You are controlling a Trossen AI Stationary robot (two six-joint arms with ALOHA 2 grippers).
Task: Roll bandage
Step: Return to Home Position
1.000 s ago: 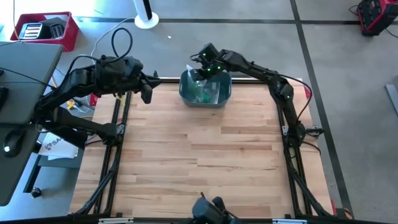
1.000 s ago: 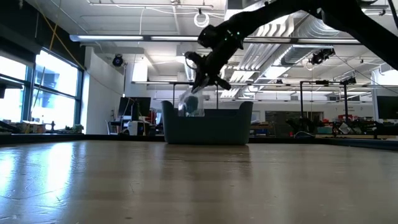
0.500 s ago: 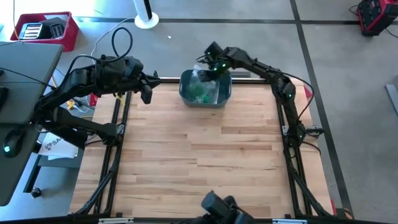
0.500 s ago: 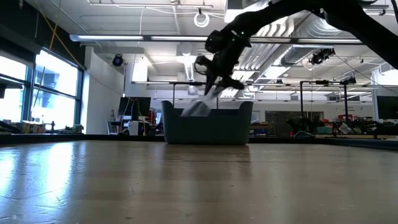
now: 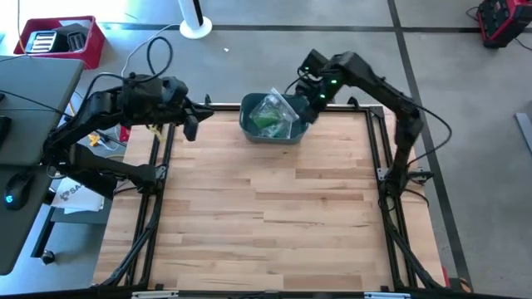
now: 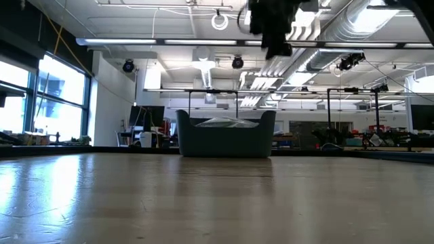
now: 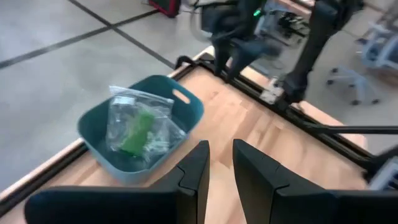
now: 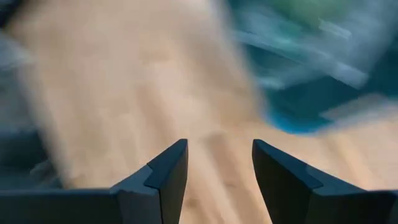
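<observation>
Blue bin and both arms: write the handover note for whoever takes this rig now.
Right gripper: jaws open, empty, raised beside the blue bin.
Left gripper: jaws slightly open, empty, by the table's far left edge.
Zip bag with the green bandage lies in the bin.
Done: bandage bagged and binned.
To do: bring the right arm home.

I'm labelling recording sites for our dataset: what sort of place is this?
Probably an industrial-style robotics lab: exposed ceiling ducts, a concrete floor marked with tape lines, and further framed rigs across the room.
</observation>
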